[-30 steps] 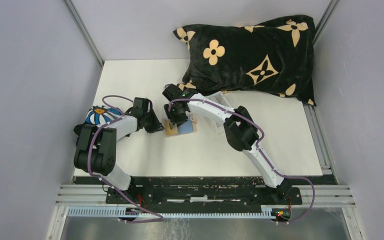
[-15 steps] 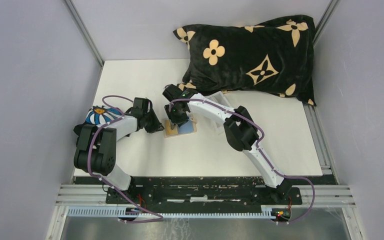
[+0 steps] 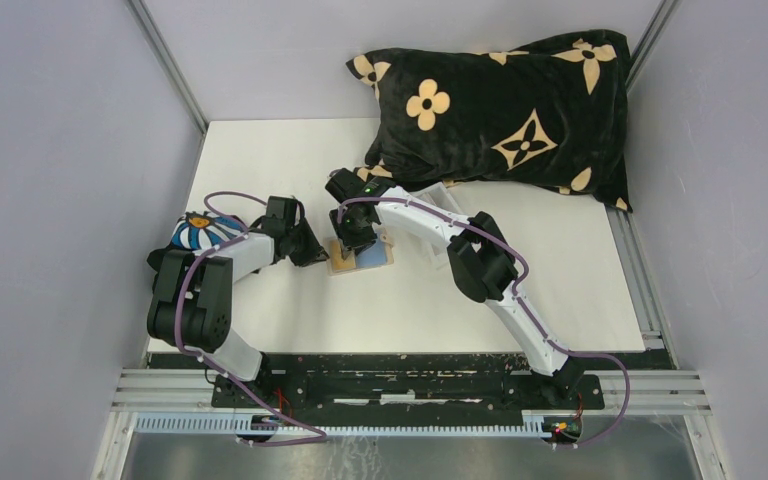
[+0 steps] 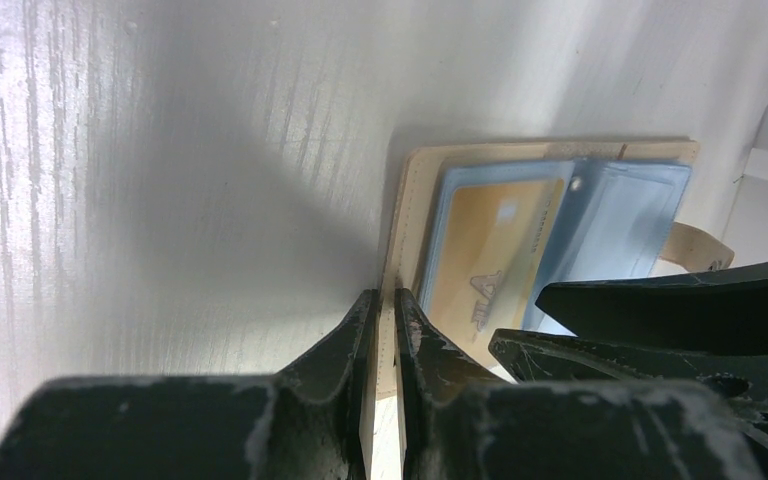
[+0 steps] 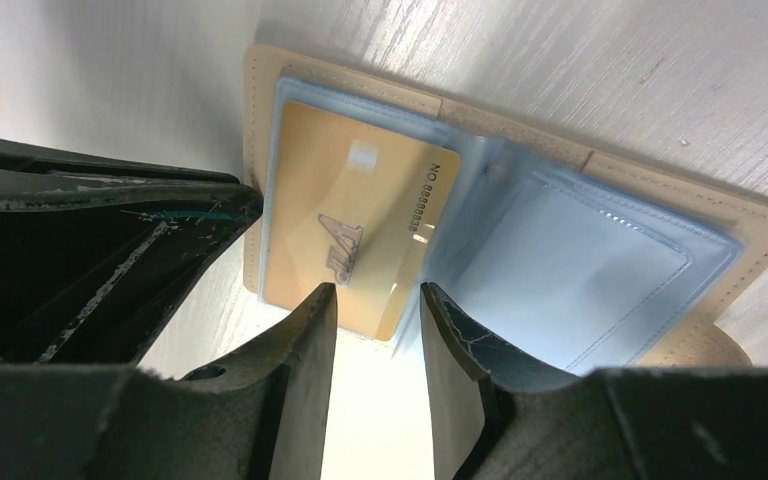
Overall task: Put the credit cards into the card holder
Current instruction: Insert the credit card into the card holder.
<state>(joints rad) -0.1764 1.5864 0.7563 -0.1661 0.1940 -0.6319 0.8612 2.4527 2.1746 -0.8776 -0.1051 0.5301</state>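
The tan card holder [image 3: 364, 259] lies open on the white table, its blue plastic sleeves [image 5: 580, 270] facing up. A yellowish credit card [image 5: 350, 210] sits partly inside the left sleeve, its lower edge sticking out. My left gripper [image 4: 386, 300] is shut on the card holder's [image 4: 410, 200] left edge. My right gripper [image 5: 375, 300] points down over the card's protruding edge, jaws apart, one tip on either side of the card's lower right corner. In the top view both grippers, left [image 3: 317, 255] and right [image 3: 346, 248], meet at the holder.
A black pillow with tan flowers [image 3: 505, 105] lies at the table's back right. A clear plastic box [image 3: 442, 196] sits partly under the right arm. A blue and white flowered object [image 3: 200, 230] lies by the left arm. Grey walls close in both sides.
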